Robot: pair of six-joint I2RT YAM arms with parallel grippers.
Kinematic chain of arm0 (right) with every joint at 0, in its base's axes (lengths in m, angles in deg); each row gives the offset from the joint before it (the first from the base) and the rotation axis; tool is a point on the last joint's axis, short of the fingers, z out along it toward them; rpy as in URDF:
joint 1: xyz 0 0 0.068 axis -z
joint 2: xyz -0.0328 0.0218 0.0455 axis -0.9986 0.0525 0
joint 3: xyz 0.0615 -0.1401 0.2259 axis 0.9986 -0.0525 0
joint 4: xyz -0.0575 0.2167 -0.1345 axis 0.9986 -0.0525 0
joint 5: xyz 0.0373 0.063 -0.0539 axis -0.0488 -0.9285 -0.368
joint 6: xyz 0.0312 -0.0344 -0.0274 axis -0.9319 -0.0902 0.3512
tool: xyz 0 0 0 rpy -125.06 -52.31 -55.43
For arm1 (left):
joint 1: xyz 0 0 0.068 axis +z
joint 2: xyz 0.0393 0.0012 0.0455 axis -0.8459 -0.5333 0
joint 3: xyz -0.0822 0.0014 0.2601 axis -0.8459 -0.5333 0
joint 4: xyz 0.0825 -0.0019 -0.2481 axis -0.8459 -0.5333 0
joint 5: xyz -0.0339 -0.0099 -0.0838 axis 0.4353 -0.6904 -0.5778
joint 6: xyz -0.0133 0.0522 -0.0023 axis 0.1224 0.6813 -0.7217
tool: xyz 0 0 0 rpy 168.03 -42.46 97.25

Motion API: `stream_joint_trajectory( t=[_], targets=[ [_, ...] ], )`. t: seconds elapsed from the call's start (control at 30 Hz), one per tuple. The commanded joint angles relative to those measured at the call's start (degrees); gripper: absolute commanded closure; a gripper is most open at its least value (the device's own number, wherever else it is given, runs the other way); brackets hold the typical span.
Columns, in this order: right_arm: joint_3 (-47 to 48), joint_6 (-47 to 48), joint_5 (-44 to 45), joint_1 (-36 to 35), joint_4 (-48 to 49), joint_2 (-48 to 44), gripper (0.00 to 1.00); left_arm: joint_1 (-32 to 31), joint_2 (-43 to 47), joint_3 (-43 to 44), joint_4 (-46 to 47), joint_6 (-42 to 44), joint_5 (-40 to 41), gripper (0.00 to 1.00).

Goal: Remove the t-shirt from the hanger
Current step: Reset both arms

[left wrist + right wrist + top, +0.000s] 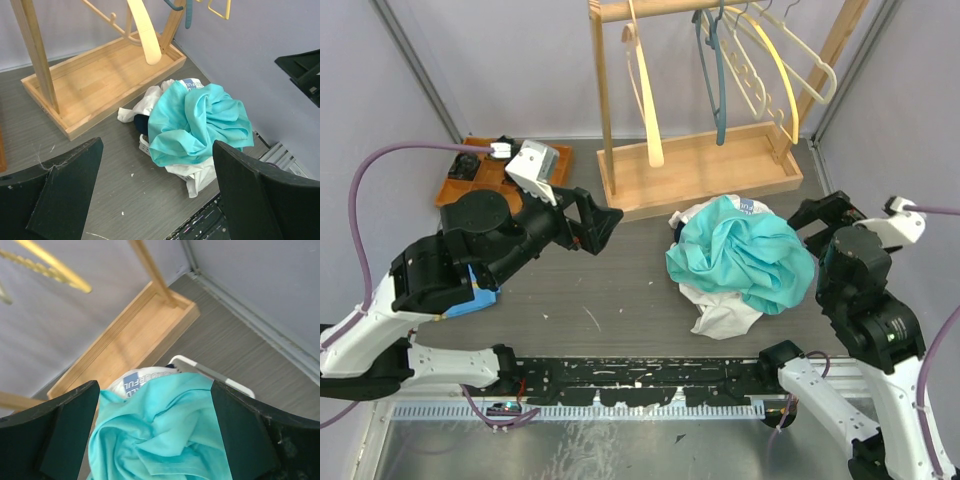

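So the teal t-shirt [745,250] is just a crumpled heap on the worktop [610,300], sitting on some white cloth [725,318] right in front of the wooden rack [700,170]. Hangers [760,60] hang up on the rail. The left end effector [605,226] and right end effector [823,212] are both wide open, holding nothing, one on each side of the pile.

We list:
- t-shirt [745,250]: plain turquoise
- label [137,383] at its edge: blue with white lettering
- cloth [725,318] beneath: white
- rack [700,175]: pale natural wood
- hangers: cream [643,90], teal and yellow [790,100]
- table [620,290]: dark grey, finely grained, with white flecks
- tray [455,190]: orange-brown
- cable [430,147]: purple
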Motion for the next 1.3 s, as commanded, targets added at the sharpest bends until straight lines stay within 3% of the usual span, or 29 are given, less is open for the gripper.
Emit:
stream_joint_trajectory(
  t=[0.0,0.77,1.27],
  targets=[
    [1.3,-1.6,12.1,0.2,-3.2,-3.9,0.0,-0.2,-0.8,2.1,1.5,0.9,0.4,0.02],
    [-2.4,-0.2,0.6,0.2,-14.3,-21.8,0.0,-0.2,-6.5,1.8,8.4,2.6,-4.3,0.02],
    [-1.3,-0.3,0.0,0.2,-16.5,-23.0,0.0,-0.2,-7.3,0.5,9.3,1.3,-5.6,0.02]
  ],
)
